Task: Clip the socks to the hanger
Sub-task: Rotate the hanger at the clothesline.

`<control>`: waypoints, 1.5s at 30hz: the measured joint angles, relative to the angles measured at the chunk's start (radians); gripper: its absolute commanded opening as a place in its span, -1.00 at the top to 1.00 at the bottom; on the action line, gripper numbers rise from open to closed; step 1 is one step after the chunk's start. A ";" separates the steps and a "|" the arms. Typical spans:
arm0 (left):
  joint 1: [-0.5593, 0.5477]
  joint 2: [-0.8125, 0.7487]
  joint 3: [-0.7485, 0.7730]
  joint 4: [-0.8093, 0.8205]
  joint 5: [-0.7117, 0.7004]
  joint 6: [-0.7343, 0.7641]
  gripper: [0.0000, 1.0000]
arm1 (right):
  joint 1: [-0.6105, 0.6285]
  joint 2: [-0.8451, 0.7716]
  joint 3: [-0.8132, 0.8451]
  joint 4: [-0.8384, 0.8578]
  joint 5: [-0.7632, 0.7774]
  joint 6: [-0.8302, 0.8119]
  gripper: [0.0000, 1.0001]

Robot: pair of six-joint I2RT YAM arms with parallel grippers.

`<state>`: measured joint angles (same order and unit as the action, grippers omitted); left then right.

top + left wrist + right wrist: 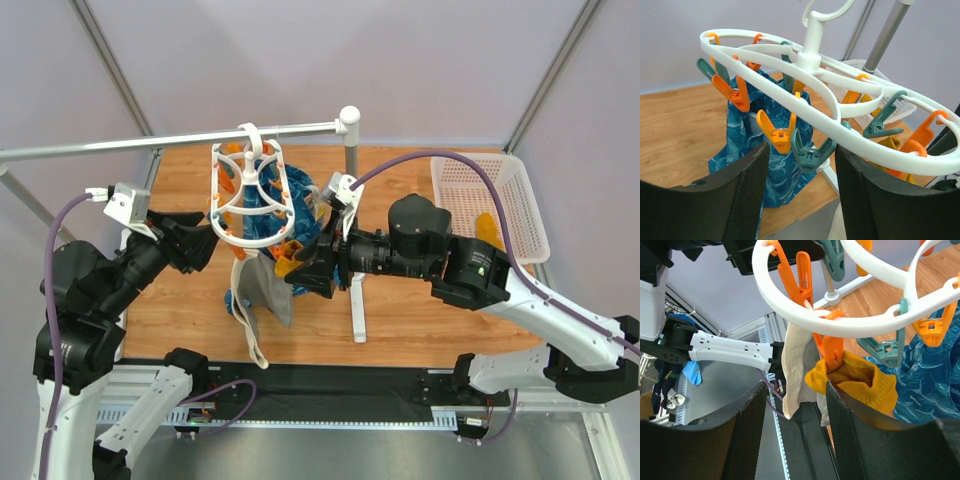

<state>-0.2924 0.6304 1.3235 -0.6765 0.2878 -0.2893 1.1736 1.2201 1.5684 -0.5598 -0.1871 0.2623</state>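
Note:
The white oval hanger [250,195] hangs by its hook from the grey rail, with orange and teal clips round its rings. One mustard-yellow sock [865,382] hangs from an orange clip [832,352] and rests against the right finger [875,440] of my right gripper [795,430], which is open just below the ring. The sock also shows in the top view [290,262]. A second yellow sock [487,228] lies in the white basket. My left gripper [802,190] is open and empty, under the hanger's ring [840,100] on its left side.
A blue wave-patterned cloth [265,225] lies on the table, and a grey and beige garment hangs from the hanger. The grey rail [150,143] runs across the back on a white stand [357,300]. The white basket [450,180] sits at the back right.

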 measured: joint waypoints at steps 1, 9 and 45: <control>0.000 0.008 0.000 0.008 0.004 -0.002 -0.21 | 0.000 -0.003 -0.001 0.000 0.000 0.000 -0.05; 0.000 0.045 0.000 0.037 0.049 -0.040 0.06 | 0.000 -0.036 -0.016 0.003 0.001 0.001 -0.04; 0.000 0.029 0.000 0.006 0.148 -0.258 1.00 | 0.355 0.183 -0.048 0.245 0.277 -0.014 -0.56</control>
<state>-0.2924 0.6594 1.3231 -0.6704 0.4355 -0.5472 1.5288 1.4036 1.5204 -0.3149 0.0895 0.2478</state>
